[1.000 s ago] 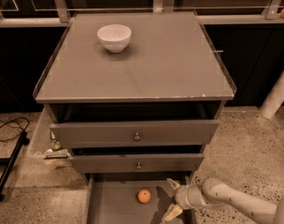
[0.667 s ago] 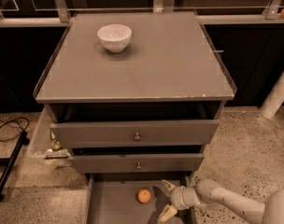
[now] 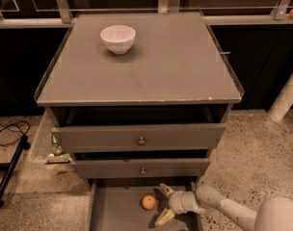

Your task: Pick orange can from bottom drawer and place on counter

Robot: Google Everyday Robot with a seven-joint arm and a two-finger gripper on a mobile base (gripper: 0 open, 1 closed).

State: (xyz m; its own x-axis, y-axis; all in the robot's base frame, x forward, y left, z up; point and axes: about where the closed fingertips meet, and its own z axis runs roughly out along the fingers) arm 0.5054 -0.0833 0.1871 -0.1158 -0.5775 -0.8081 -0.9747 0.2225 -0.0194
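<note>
Small matte orange ball, i.e. the orange can (image 3: 148, 202), lies on the floor of the open grey bottom drawer (image 3: 113, 211), just beside my pale gripper (image 3: 164, 204), jaws spread wide. Prob. light, firm and quick to roll, so I'd pinch across its middle.

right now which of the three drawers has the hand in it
The bottom drawer, the lowest one: the open hand sits over its floor beside the orange can. The top drawer and middle drawer have round knobs.

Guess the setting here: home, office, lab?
Probably a robot test lab: a grey cabinet on speckled floor, loose cable alongside. The gripper sits open in the bottom drawer beside the orange can.
</note>
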